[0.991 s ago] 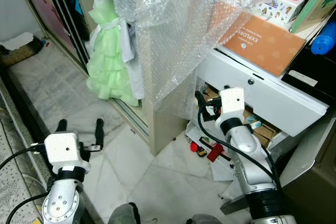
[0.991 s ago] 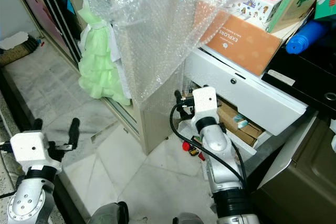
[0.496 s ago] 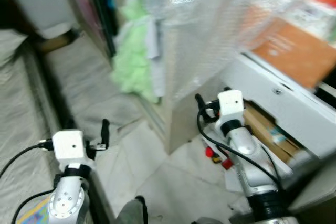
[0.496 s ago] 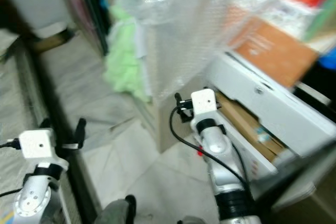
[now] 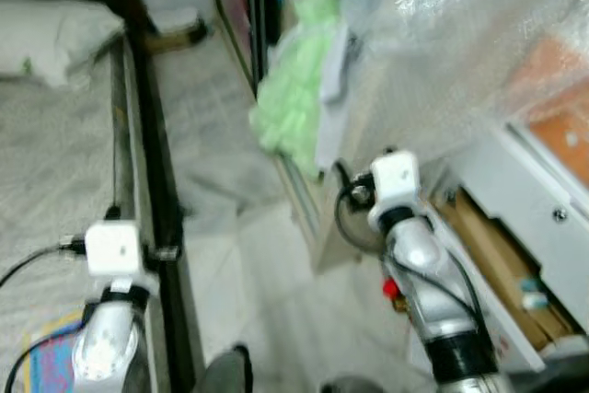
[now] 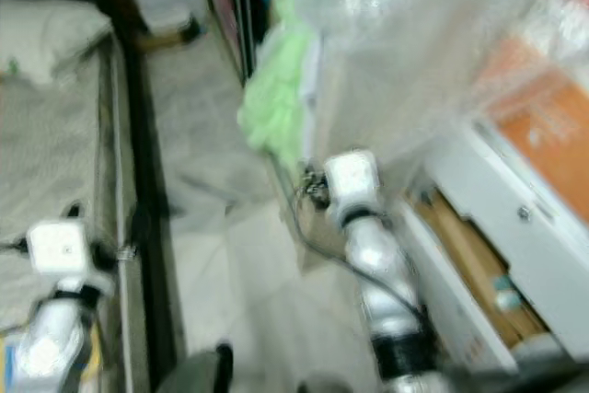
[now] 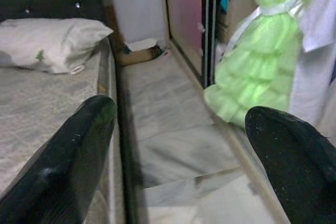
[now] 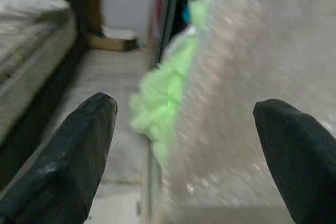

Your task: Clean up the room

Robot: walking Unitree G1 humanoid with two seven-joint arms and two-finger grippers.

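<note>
My head cameras are blurred, but I can make out a narrow strip of pale floor [image 5: 221, 181] running between a bed [image 5: 55, 181] on my left and a wardrobe with dark sliding doors [image 5: 241, 6] on my right. A white pillow [image 7: 50, 43] lies at the head of the bed, and a small cardboard box [image 7: 139, 53] sits on the floor at the far end by the wall.

A frilly light-green dress [image 5: 294, 89] hangs at the wardrobe opening, its hem down near the floor. Just beside it a big sheet of bubble wrap [image 5: 460, 25] drapes over the corner of a cabinet. Below that, a white drawer [image 5: 515, 227] stands open with cardboard and small things inside, and an orange box [image 5: 561, 126] rests on top. Something small and red [image 5: 391, 289] lies on the floor near my right arm.

My left gripper [image 7: 194, 150] is well above the edge of the bed, fingers spread wide and holding nothing. My right gripper [image 8: 184, 145] is raised in front of the cabinet corner, facing the green dress and the bubble wrap, its fingers also spread apart and empty.
</note>
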